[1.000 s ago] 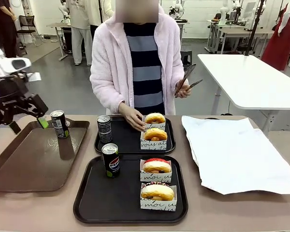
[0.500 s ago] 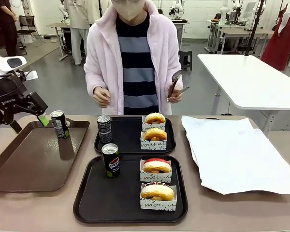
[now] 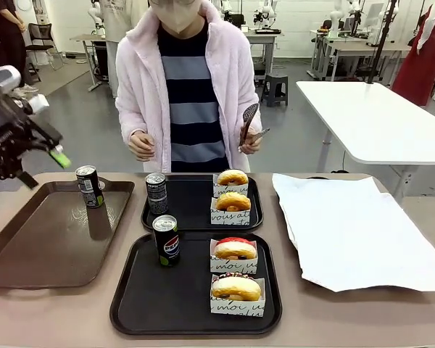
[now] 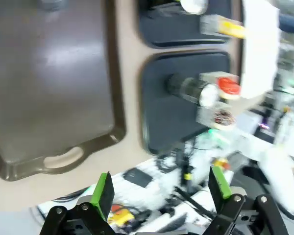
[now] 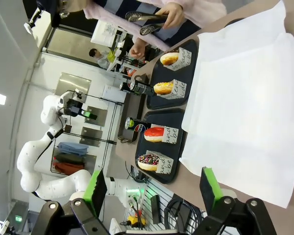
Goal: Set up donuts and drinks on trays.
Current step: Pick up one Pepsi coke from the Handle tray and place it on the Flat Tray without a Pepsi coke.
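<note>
Donuts and drinks sit already sorted on the two black trays. On the near tray [image 3: 130, 290] we see the chocolate-iced donut [image 3: 236, 288] in front, the red-iced donut [image 3: 235, 250] behind it, and the Pepsi can [image 3: 166, 240] upright at the left. On the far tray [image 3: 196, 210] stand two plain donuts [image 3: 233, 201] one behind the other and a grey-silver can [image 3: 156, 193] at its left edge. One more can [image 3: 89, 186] stands upright at the middle of the brown tray's far edge, off both black trays. A white paper sheet [image 3: 355, 232] covers the right of the desk [image 3: 29, 319].

Our left gripper [image 3: 40, 163] has risen from beside that spare can and now hangs above the brown tray's far edge, jaws released and empty; our right gripper [image 5: 152, 188] also stands released, holding nothing. The person [image 3: 188, 87] has drawn a hand back from the far donuts and straightened up, tongs [image 3: 248, 123] in the other hand — we judge both trays complete and the setup essentially finished.
</note>
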Action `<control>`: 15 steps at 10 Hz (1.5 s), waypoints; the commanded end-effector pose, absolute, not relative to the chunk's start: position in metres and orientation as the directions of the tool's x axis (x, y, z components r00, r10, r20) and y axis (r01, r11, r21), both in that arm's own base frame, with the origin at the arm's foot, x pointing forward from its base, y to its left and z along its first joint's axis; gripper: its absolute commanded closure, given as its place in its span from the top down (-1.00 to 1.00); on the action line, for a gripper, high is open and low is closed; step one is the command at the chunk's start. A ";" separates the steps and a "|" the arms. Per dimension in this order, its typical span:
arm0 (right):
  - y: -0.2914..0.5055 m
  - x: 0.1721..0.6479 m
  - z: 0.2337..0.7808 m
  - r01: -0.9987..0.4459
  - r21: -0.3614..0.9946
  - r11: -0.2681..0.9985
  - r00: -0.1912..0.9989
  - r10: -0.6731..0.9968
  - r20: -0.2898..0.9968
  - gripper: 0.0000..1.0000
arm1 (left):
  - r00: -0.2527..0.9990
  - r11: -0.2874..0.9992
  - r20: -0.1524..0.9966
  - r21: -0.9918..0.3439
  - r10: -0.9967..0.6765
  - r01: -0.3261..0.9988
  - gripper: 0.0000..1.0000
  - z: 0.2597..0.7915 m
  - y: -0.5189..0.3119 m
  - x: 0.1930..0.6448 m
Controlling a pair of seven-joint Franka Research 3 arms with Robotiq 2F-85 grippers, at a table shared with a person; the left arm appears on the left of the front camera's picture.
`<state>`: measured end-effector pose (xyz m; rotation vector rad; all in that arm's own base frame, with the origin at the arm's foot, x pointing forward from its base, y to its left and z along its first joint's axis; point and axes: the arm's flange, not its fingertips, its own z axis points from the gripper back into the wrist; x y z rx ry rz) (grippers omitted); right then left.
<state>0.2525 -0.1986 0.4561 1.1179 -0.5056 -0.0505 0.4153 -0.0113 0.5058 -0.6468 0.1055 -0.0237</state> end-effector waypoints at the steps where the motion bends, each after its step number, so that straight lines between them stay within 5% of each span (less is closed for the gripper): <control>1: -0.199 0.252 0.457 -0.221 0.869 0.442 0.886 -0.282 0.369 1.00 | 0.987 0.633 -0.133 -0.773 -0.087 -0.048 1.00 0.507 0.027 0.454; 7: -0.199 0.252 0.457 -0.221 0.869 0.442 0.886 -0.282 0.369 1.00 | 0.993 0.374 0.061 -0.922 -0.103 0.096 1.00 0.429 0.152 0.457; 14: -0.199 0.252 0.457 -0.221 0.869 0.442 0.886 -0.282 0.369 1.00 | 0.983 0.255 0.177 -0.953 0.038 0.162 1.00 0.388 0.215 0.419; 15: -0.199 0.252 0.457 -0.221 0.869 0.442 0.886 -0.282 0.369 1.00 | 0.994 0.323 0.109 -0.941 0.013 0.099 1.00 0.381 0.208 0.432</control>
